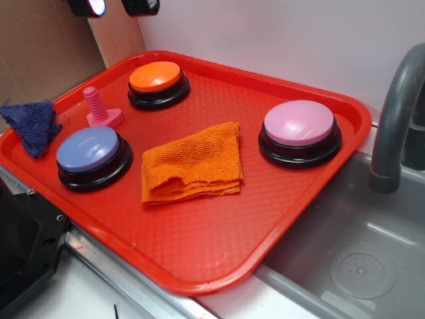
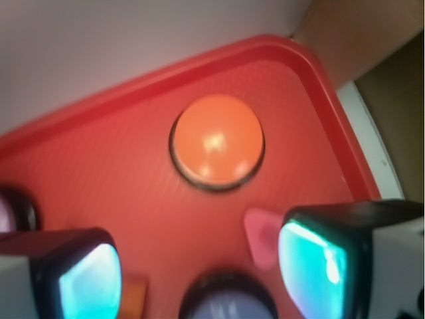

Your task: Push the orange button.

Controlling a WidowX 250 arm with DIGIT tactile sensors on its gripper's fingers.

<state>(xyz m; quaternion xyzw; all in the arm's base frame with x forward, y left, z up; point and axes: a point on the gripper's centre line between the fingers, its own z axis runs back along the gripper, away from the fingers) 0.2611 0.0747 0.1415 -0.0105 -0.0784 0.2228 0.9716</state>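
Here, in the exterior view: the orange button [image 1: 158, 78] at the far left corner of the red tray [image 1: 219, 259], untouched, behind the pink screw [image 1: 99, 107] and the blue button [image 1: 89, 150]. Orange cloth [image 1: 194, 163] in the middle, pink button [image 1: 299, 124] to the right. Only the gripper [image 1: 113, 6] tips at the top edge.

From the wrist: gripper released, fingers [image 2: 317, 264] wide apart, nothing between, above the button. Approach step, probably. Next: closing, then lowering straight onto the dome.
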